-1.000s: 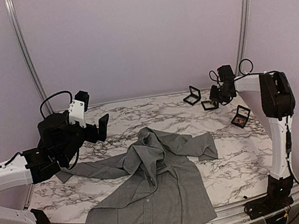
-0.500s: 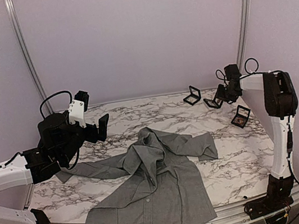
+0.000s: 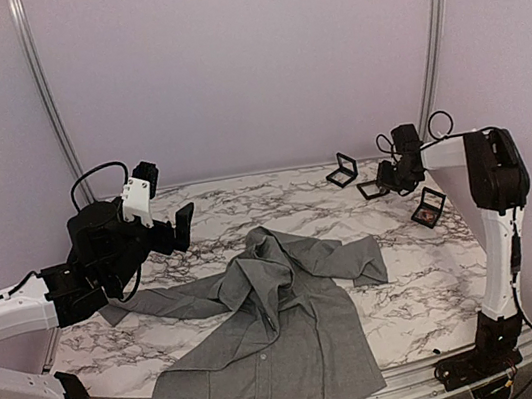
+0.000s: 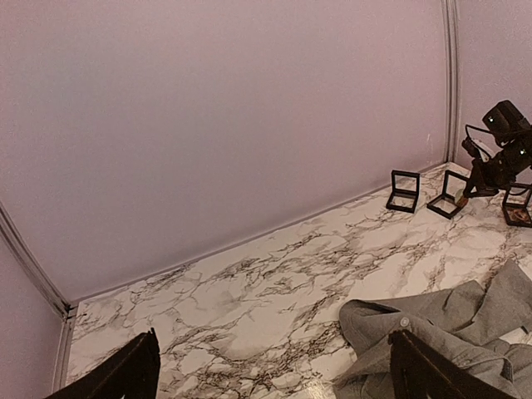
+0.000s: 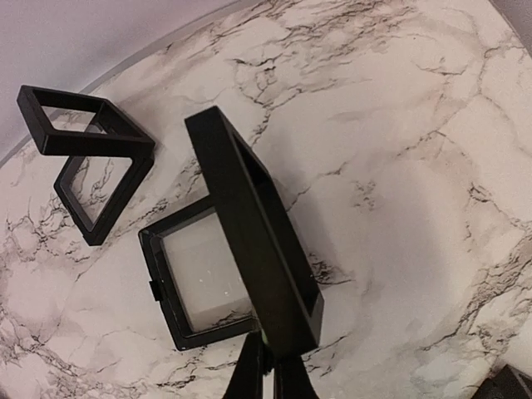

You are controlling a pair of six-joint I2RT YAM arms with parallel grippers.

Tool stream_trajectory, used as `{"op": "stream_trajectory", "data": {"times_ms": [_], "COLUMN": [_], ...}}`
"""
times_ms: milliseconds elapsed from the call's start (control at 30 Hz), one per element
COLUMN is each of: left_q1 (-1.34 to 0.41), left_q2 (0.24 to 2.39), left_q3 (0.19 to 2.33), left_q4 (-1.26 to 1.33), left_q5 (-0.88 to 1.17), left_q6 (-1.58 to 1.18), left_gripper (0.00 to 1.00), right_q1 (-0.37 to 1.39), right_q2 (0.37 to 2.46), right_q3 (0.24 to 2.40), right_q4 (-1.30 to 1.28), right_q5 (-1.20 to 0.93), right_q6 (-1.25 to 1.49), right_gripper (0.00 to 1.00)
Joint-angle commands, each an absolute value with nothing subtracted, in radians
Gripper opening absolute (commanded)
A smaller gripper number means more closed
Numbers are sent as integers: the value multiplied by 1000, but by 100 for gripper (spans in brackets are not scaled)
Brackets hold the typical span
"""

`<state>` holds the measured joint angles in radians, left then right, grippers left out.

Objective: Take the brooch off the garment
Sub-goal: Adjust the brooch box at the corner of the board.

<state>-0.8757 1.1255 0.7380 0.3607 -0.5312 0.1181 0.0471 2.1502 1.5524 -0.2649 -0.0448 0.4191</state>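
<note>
desk (image 3: 422, 286): white marble look with dark veins, glossy; it fills the floor of the cell, with a metal rail along its near edge
walls (image 3: 244, 61): plain pale lilac at the back and on both sides
posts (image 3: 43, 103): thin silver rods rising at the two back corners, leaning outward toward the top
shirt (image 3: 277, 329): grey, lying on the desk, centre to near edge, collar toward the back, rumpled and partly folded over itself; one sleeve runs out left, the other bunches to the right; well apart from the boxes
left tool (image 3: 167, 200): fingers spread wide, nothing between them; held above the back-left of the desk, beyond the left sleeve, pointing toward the back wall
right tool (image 3: 389, 178): fingers pressed together, at the back-right corner, tips at the near corner of the mid box's lid (image 5: 249, 233); cannot tell if they touch
far box (image 3: 342, 169): black frame, open, nearest the back wall
mid box (image 3: 374, 187): black, open, clear film in the base, lid standing tilted
near box (image 3: 429, 206): black, something reddish-brown inside, just right of the right tool
</note>
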Motion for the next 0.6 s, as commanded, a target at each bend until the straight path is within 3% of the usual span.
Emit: {"op": "stream_trajectory", "data": {"times_ms": [0, 567], "left_q1": [-868, -869], "left_q2": [1122, 1126], "left_q3": [753, 747], "left_q4": [350, 353], "left_q5": [-522, -522], "left_q6": [107, 104], "left_gripper": [99, 99], "right_q1": [84, 158], "right_q2": [2094, 2178], "right_q3": [1526, 1630], "right_q4": [-238, -210], "right_q5": [-35, -54], "right_q6": [440, 455], "right_gripper": [0, 0]}}
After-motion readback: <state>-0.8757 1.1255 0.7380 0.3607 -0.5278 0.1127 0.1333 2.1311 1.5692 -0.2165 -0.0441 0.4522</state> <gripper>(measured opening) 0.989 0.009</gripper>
